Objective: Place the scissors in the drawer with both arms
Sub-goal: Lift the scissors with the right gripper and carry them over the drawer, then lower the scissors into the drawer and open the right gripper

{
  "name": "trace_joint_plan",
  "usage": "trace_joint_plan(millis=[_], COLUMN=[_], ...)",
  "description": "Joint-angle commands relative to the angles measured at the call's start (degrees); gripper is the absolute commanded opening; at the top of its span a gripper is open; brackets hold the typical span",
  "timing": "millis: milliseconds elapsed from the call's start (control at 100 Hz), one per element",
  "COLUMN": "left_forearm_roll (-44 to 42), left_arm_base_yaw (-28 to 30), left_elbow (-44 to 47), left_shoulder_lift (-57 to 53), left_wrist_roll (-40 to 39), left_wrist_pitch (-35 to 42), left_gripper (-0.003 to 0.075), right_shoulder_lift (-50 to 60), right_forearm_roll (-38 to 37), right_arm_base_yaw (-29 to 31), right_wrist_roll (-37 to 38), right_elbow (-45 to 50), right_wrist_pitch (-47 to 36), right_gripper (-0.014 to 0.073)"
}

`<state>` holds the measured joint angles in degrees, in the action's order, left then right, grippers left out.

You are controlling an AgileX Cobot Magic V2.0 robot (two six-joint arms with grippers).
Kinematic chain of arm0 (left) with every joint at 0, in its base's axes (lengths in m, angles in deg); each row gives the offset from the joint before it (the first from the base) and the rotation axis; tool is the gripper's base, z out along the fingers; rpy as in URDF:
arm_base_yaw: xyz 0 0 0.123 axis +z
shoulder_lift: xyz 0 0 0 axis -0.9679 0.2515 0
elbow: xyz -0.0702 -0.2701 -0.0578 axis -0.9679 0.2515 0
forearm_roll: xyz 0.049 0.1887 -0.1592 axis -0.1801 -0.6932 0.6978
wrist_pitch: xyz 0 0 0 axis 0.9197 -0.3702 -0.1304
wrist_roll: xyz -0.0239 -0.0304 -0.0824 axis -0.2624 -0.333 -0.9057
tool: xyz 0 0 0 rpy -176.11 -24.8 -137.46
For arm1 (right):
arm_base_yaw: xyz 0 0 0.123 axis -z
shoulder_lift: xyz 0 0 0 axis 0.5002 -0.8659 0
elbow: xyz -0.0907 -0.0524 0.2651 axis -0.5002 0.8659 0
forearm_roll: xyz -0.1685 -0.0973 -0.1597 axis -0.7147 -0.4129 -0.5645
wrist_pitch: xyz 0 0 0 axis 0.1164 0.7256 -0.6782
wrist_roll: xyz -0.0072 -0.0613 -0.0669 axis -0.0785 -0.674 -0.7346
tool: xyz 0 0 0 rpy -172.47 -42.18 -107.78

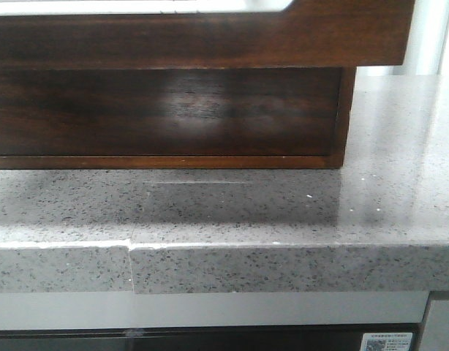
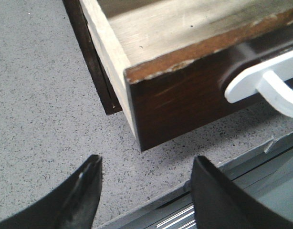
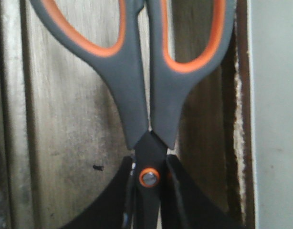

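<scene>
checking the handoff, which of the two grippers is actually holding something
The right gripper: its black fingers are closed on the grey and orange-handled scissors at the pivot, above the pale wooden drawer floor. The left gripper is open and empty.

A dark brown drawer point(image 1: 166, 110) juts over the grey speckled countertop point(image 1: 283, 212).

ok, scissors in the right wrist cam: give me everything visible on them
The scissors have grey handles with orange lining inside both finger loops, meeting at a dark neck with a silver pivot screw ringed in orange. The handles lie close together, so they look closed. The blades are hidden. The right gripper clamps them at the pivot, its dark fingers pressed on either side. The loops point away from the gripper, over the pale worn wood floor of the drawer; whether they touch it is unclear.
</scene>
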<state>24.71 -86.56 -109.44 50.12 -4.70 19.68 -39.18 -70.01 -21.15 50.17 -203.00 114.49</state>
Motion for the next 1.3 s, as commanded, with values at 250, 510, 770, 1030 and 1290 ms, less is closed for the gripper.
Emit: trace_joint_plan(millis=[250, 510, 770, 1030, 1290], left_forearm_roll=[1.1, 1.1, 1.1, 1.1, 1.1], left_arm_base_yaw=[-0.3, -0.3, -0.3, -0.3, -0.3], left_elbow=[-1.6, -1.6, -1.6, -1.6, -1.6], left_shoulder_lift=[0.2, 0.2, 0.2, 0.2, 0.2], left_wrist_roll=[-0.7, -0.7, -0.7, -0.7, -0.7], left_wrist_pitch=[4.0, 4.0, 4.0, 4.0, 4.0], left_gripper=[0.0389, 0.0389, 0.0389, 0.0389, 0.0389], right_shoulder_lift=[0.2, 0.1, -0.1, -0.1, 0.1], right_forearm_roll=[-3.3, -4.9, -4.9, -4.9, -4.9], right_arm_base_yaw=[0.0, 0.0, 0.0, 0.0, 0.0], right_wrist_roll=[0.2, 0.2, 0.2, 0.2, 0.3], right_elbow=[-1.4, -1.4, -1.4, -1.4, -1.4], right_wrist_pitch=[2.0, 2.0, 2.0, 2.0, 2.0], right_gripper=[-0.0027, -0.0018, -0.0009, 0.0152, 0.0202])
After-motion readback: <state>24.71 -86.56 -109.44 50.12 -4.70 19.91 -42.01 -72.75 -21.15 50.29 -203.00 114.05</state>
